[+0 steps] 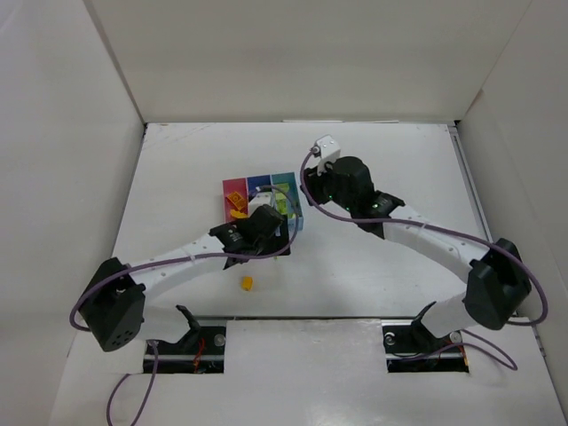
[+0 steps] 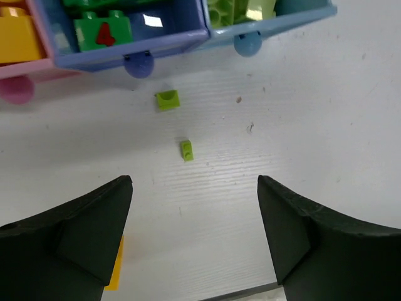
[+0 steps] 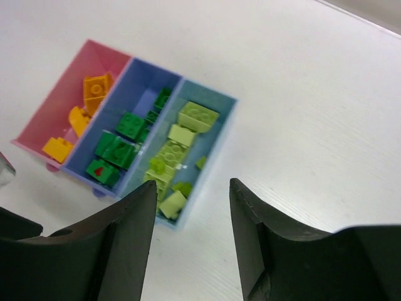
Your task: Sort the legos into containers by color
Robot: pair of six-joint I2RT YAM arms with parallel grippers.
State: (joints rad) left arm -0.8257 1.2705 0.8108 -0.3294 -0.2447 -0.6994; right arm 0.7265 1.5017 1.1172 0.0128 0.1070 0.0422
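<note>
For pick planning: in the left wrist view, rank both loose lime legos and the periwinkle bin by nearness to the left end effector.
1. Smaller lime lego, centre.
2. Larger lime lego, beyond it.
3. Periwinkle bin, top left.

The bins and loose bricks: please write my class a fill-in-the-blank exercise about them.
Of the three bins, the ____ one holds the orange-yellow bricks.
The dark green bricks fill the ____ one.
The left wrist view shows ____ lime green bricks loose on the table.
The left gripper hovers there, jaws ____.
Missing words: pink; middle; two; open.
</note>
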